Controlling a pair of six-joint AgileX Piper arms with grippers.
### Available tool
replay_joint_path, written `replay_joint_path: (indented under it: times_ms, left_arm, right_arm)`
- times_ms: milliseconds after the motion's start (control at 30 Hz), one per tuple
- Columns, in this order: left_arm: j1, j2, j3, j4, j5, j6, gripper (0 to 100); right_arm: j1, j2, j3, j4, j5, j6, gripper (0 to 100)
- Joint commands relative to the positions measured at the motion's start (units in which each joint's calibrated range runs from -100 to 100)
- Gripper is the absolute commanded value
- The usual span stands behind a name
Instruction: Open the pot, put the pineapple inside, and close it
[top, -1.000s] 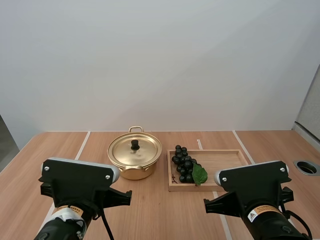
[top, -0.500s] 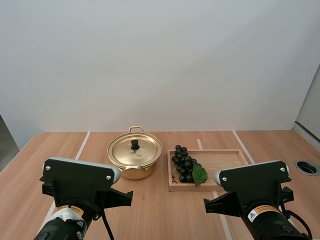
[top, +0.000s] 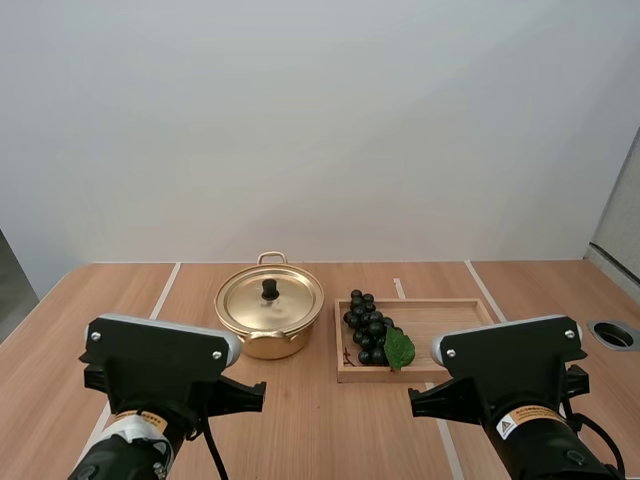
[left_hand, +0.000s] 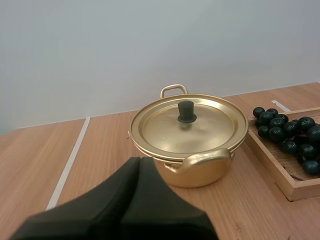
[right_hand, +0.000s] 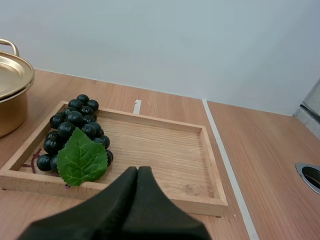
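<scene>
Pot (top: 269, 320) keeps its lid (left_hand: 189, 125) on, grapes (top: 369, 327) lie in the tray (right_hand: 165, 150), nothing moved; both my claws (left_hand: 137, 172) (right_hand: 137, 180) stay together, empty.

Bright, even light; soft shadows

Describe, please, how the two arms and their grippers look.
Each arm ends in a boxy black housing with rounded grey end caps and small silver screws. Below it is a black wrist with an orange-and-white label. The left gripper and right gripper each have two matte black fingers forming one dark wedge.
</scene>
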Motion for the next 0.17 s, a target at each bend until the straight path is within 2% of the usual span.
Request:
replay_joint_path:
  times_ms: [0, 133]
  left_arm:
    - [-0.16, -0.3, 0.1, -1.0, -0.7, -0.5, 0]
    - [-0.16, -0.3, 0.1, -0.9, -0.3, -0.5, 0]
  right_arm:
    - [-0.2, -0.3, 0.1, 0.2, -1.7, 0.0, 0]
    - [-0.2, -0.3, 0.1, 0.2, -1.7, 0.0, 0]
